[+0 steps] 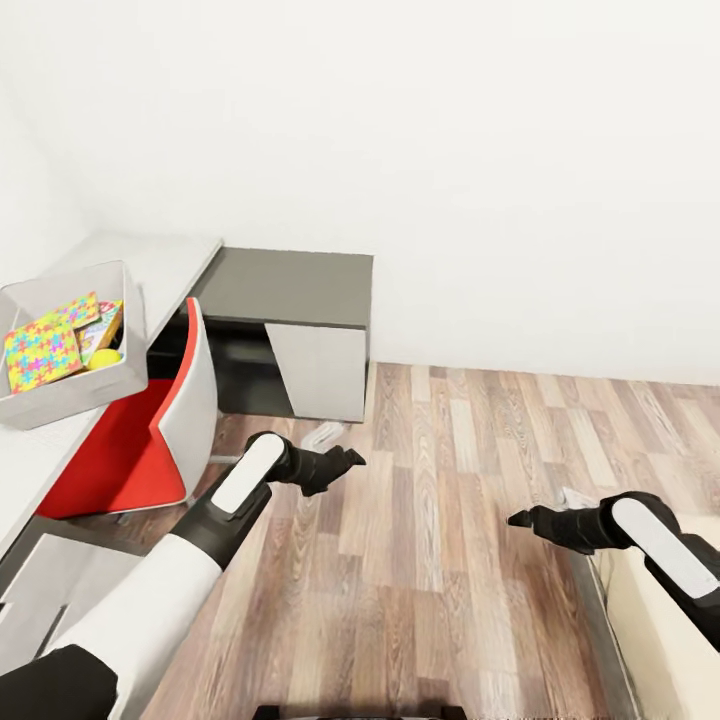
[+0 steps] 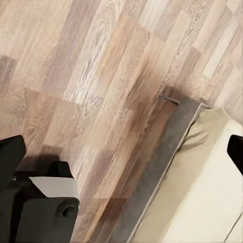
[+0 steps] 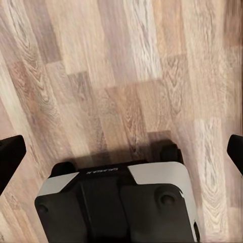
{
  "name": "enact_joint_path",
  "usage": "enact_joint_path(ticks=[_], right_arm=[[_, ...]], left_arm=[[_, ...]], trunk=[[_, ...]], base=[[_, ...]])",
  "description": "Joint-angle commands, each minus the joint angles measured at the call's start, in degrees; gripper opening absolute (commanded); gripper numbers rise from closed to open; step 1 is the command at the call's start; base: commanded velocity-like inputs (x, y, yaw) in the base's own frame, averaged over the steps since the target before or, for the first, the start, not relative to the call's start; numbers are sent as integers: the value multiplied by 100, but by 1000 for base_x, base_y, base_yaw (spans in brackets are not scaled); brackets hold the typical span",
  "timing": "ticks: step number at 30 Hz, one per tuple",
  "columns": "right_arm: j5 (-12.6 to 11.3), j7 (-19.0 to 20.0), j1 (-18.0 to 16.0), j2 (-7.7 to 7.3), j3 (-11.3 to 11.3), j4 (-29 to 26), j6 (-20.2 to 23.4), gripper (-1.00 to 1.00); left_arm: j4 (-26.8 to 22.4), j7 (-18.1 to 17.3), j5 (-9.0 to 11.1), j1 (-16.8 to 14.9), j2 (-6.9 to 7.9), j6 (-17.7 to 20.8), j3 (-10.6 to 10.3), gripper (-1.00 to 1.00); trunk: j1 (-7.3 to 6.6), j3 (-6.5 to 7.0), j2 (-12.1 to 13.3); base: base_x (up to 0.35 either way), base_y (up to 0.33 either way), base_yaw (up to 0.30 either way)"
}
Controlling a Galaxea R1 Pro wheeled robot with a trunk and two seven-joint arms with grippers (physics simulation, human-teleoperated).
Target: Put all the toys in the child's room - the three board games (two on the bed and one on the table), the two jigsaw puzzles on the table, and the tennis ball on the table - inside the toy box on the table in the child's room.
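Note:
The light grey toy box stands on the pale table at the left of the head view. Inside it lies a many-coloured jigsaw puzzle, a flat yellow-and-red board game leaning beside it, and the yellow-green tennis ball. My left gripper hangs open over the wood floor, holding nothing. Over the floor near the bed my right gripper is open and empty too. Beige mattress and grey frame appear in the left wrist view.
A red chair with a white back is tucked at the table. A dark grey side cabinet with a white door stands against the white wall. Wood-plank floor stretches between table and bed. My own base sits below.

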Motion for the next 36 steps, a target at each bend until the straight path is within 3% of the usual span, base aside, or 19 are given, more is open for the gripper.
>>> enact_joint_path(ticks=[1, 4, 5, 11, 12, 15, 19, 25, 28, 36], right_arm=[[53, -14, 20, 39, 19, 26, -2, 100], [354, 72, 136, 199, 20, 85, -3, 100], [683, 127, 256, 425, 21, 167, -7, 100], [948, 167, 322, 750, 47, 538, -152, 100], [948, 167, 322, 750, 47, 538, -152, 100], [1053, 177, 334, 947, 135, 708, -332, 100], [1194, 181, 338, 1043, 249, 848, -464, 100], [1657, 242, 386, 1220, 572, 1263, -853, 100], [1737, 322, 444, 1261, 626, 1367, -927, 100], [1926, 609, 627, 1317, 699, 1516, -1026, 100]], left_arm=[[74, 28, 30, 29, 42, -45, 17, 100], [317, -59, -63, 187, 201, -202, 58, 100], [520, -315, -191, 510, 507, -396, 83, 100], [628, -919, -351, 1136, 992, -609, 99, 100], [628, -919, -351, 1136, 992, -609, 99, 100], [647, -1161, -395, 1435, 1167, -767, 97, 100], [654, -1259, -415, 1612, 1238, -874, 95, 100], [669, -1388, -443, 2027, 1327, -1116, 61, 100], [683, -1408, -483, 2133, 1334, -1170, 44, 100], [703, -1498, -838, 2521, 1297, -1342, 27, 100]], trunk=[[3, -8, -10], [3, -3, -10], [3, -1, -10], [3, 12, -10], [3, 13, -10], [3, 15, -10], [3, 17, -10], [3, 18, -10], [3, 18, -10], [3, 26, -10]], base=[[0, 0, -224], [0, 0, -176], [0, 0, -115], [0, 0, -77], [0, 0, -44], [0, 0, -28], [0, 0, -17], [0, 0, -7], [0, 0, -3], [0, 0, -22]])
